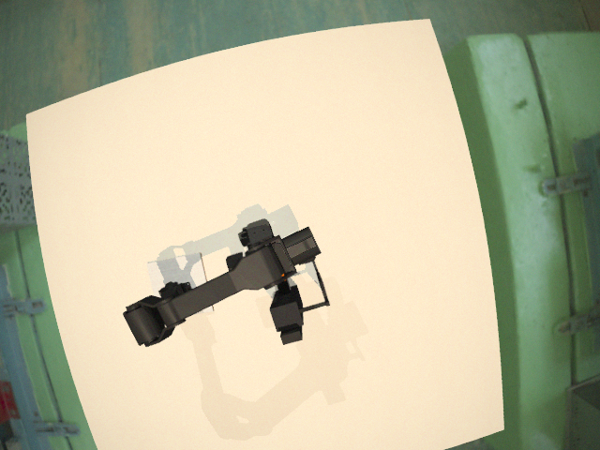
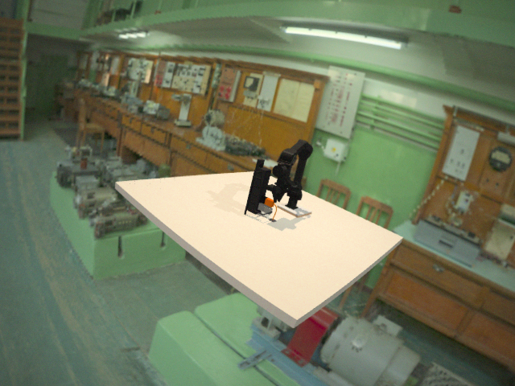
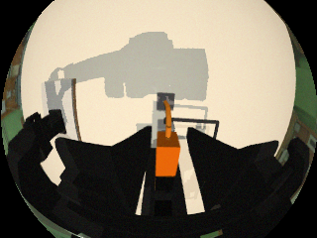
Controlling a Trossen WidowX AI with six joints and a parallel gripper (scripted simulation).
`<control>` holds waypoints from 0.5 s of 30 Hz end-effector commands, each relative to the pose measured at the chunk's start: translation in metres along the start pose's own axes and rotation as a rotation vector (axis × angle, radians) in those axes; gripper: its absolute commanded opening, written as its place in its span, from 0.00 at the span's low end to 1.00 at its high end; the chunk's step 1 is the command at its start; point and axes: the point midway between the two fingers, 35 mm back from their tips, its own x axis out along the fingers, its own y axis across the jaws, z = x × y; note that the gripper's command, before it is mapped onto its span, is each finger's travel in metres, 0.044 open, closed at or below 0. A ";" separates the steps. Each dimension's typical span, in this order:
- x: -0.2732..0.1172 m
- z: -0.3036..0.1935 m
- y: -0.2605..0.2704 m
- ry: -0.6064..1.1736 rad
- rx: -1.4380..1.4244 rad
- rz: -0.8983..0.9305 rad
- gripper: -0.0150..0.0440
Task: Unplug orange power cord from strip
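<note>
One claw, partly open: your gripper [image 3: 166,159] straddles the orange plug [image 3: 165,158], blocky and matte, a black finger [image 3: 115,166] at 9 o'clock and one at 3. You can't tell from the wrist view whether the pads touch it. Plug sits seated in the black boxy power strip [image 2: 257,187], upright on the smooth cream table [image 2: 232,249]. Thin orange cord [image 2: 273,213] curves up at 12 o'clock of the plug.
</note>
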 end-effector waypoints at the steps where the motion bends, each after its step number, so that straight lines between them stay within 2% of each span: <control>1: 0.000 -0.007 -0.001 0.003 0.000 0.001 0.53; 15: 0.000 -0.030 -0.001 0.005 0.000 0.001 0.53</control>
